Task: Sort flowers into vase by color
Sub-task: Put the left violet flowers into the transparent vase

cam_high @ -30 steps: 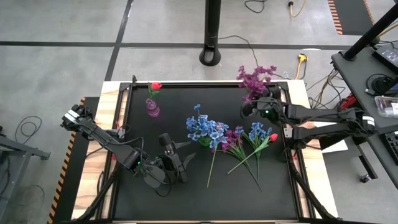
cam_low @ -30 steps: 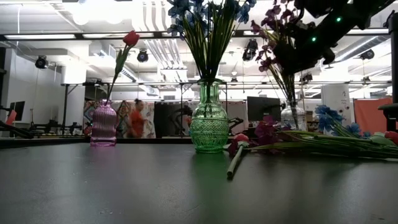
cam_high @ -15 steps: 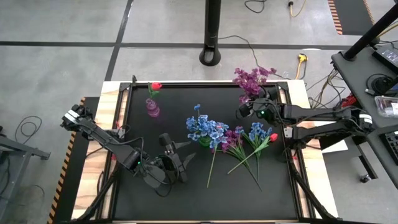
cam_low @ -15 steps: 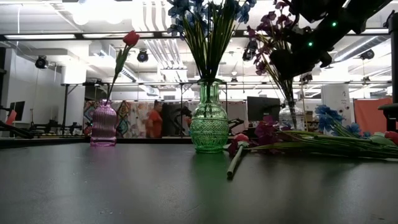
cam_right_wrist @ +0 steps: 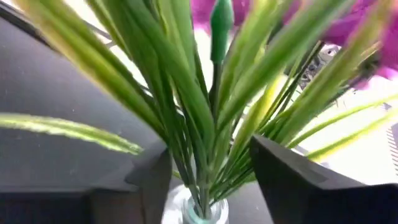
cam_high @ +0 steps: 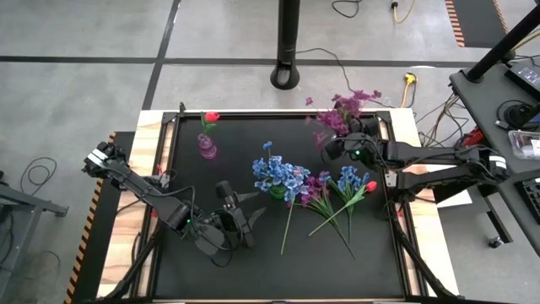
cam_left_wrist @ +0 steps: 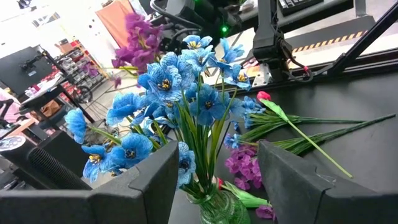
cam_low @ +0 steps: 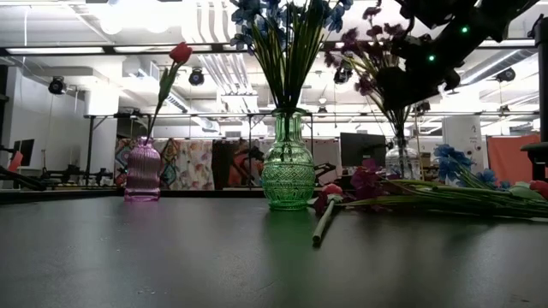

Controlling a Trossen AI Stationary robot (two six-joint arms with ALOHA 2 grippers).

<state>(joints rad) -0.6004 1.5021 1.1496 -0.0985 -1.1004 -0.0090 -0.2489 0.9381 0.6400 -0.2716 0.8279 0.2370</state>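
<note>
Purple flowers stand in a clear vase at the far right, their stems fanning out of its mouth. My right gripper is open, one finger on either side of those stems just above the vase. Blue flowers fill a green vase mid-table. A red tulip stands in a pink vase. Loose purple, blue and red flowers lie flat on the mat. My left gripper waits open near the front, facing the green vase.
The black mat has bare room at the near side and left. Long loose stems reach toward the near edge. A wooden rim frames the mat. A stand's pole rises beyond the far edge.
The purple flowers, bunched tight a second ago, have fanned out above the clear vase, with single sprays now leaning left and right. Their stems stay in the vase. My right arm has hardly shifted.
</note>
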